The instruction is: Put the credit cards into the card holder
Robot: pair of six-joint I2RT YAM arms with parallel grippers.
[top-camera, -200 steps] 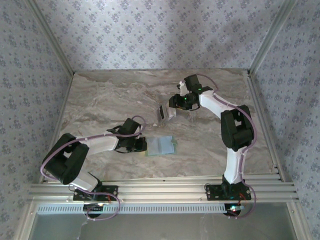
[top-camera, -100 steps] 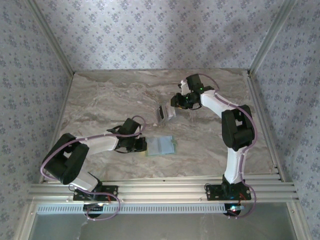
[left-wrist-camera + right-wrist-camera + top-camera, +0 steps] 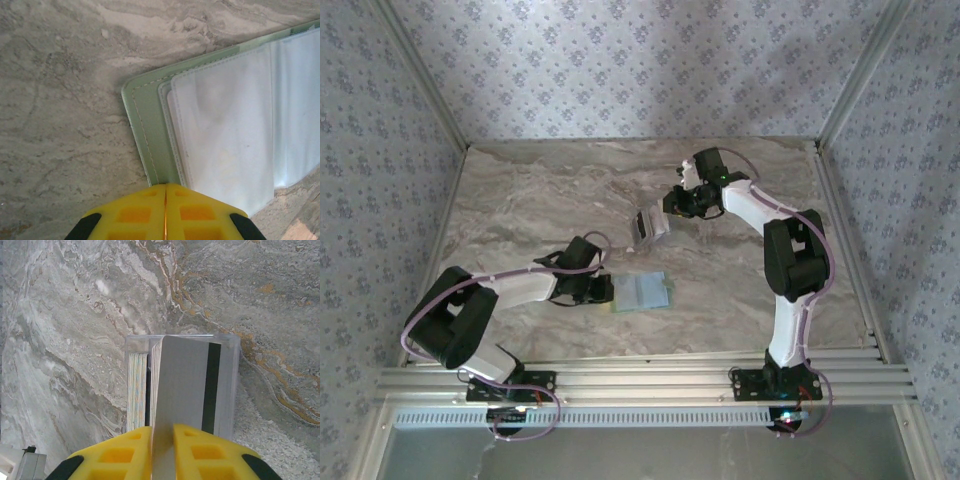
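The right gripper (image 3: 162,450) pinches a grey credit card (image 3: 182,385), long side pointing away, above a clear box (image 3: 137,345). The left gripper (image 3: 165,210), jaws shut, touches the card holder (image 3: 150,130).

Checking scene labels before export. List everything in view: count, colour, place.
card holder: one, pale green with clear sleeves, lying open, front centre of the table.
held credit card: one, silvery grey with a dark stripe, over the clear box.
boxed credit cards: several, count unclear, pale, standing on edge in the box.
clear box: one, transparent, mid-table.
table: one, grey marbled.
walls: blue-grey, floral pattern, around the table.
left gripper: yellow fingers, shut, tips at the holder's edge.
right gripper: yellow fingers, shut on the held card.
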